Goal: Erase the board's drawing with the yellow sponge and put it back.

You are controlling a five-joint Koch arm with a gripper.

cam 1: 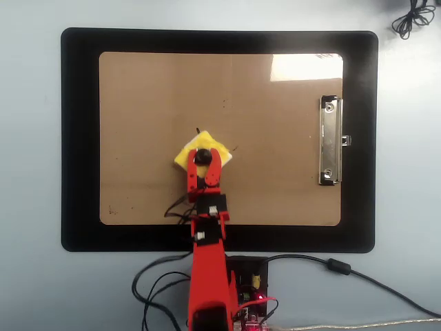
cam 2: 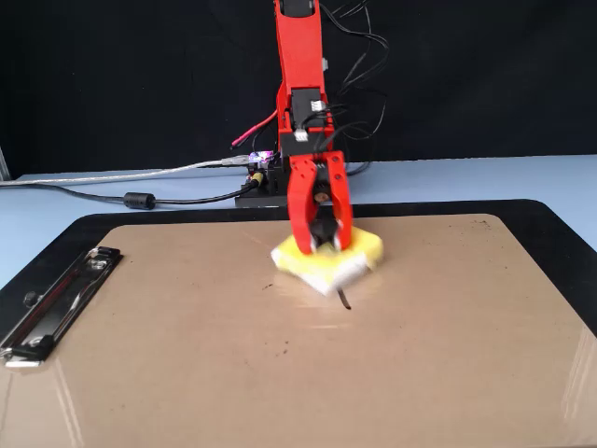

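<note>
- board (cam 1: 138, 89) lies flat on black mat (cam 1: 79, 138), mat border showing on all four sides; metal clip (cam 1: 330, 141) on the right short edge in overhead view
- wide bare board on every side of yellow sponge (cam 1: 191, 152); nothing near it but the arm
- sponge sits roughly mid-board, a bit toward the arm's base, corners turned diamond-wise, flat on the surface
- gripper (cam 1: 201, 158) jaws closed narrowly around the sponge's black knob (cam 1: 200, 158), tips down on the sponge top
- drawing (cam 2: 346, 297): only a short dark stroke visible just past the sponge's corner in fixed view; rest probably under sponge, blurred
- cables (cam 1: 158, 276) behind the base, off the mat
</note>
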